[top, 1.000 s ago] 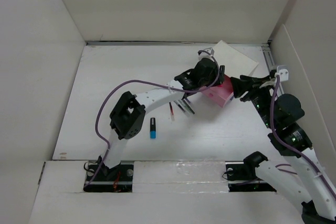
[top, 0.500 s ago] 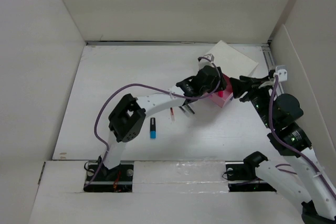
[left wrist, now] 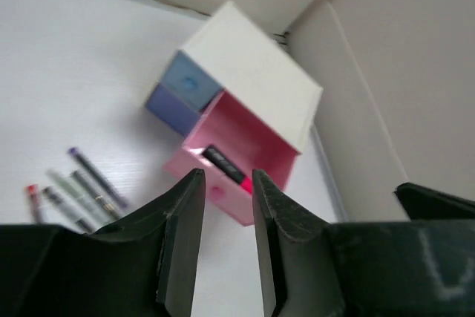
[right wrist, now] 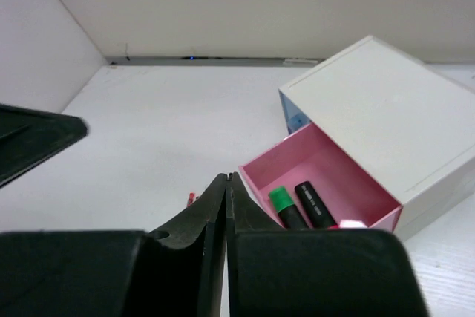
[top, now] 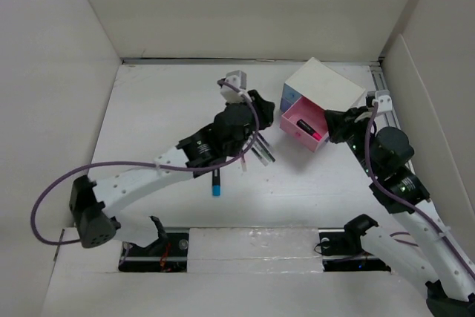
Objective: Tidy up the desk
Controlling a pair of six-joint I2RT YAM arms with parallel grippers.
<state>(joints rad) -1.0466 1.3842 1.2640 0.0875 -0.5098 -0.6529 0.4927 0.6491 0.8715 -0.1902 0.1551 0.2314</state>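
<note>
On the white desk (top: 163, 109) stands a small white box (top: 325, 84) with its pink drawer (top: 303, 128) pulled out. In the drawer lie a green-capped marker (right wrist: 286, 206) and a black marker (right wrist: 315, 204). My left gripper (top: 257, 105) hovers left of the box, open, with nothing between its fingers (left wrist: 185, 213). My right gripper (right wrist: 226, 177) is shut and empty, just right of the drawer (right wrist: 326, 165). A few pens (top: 257, 154) and a blue-capped marker (top: 216, 182) lie on the desk under the left arm.
White panels wall the desk on the left, back and right. The box (left wrist: 260, 72) has two closed blue drawers (left wrist: 182, 87) beside the pink one (left wrist: 245, 128). Loose pens (left wrist: 82, 183) lie left of it. The left arm's purple cable (top: 67, 183) loops over the near left.
My left gripper has drawn back leftward from over the pink drawer, uncovering it and the marker inside. The left arm now stretches high across the desk. My right gripper's fingers have closed.
</note>
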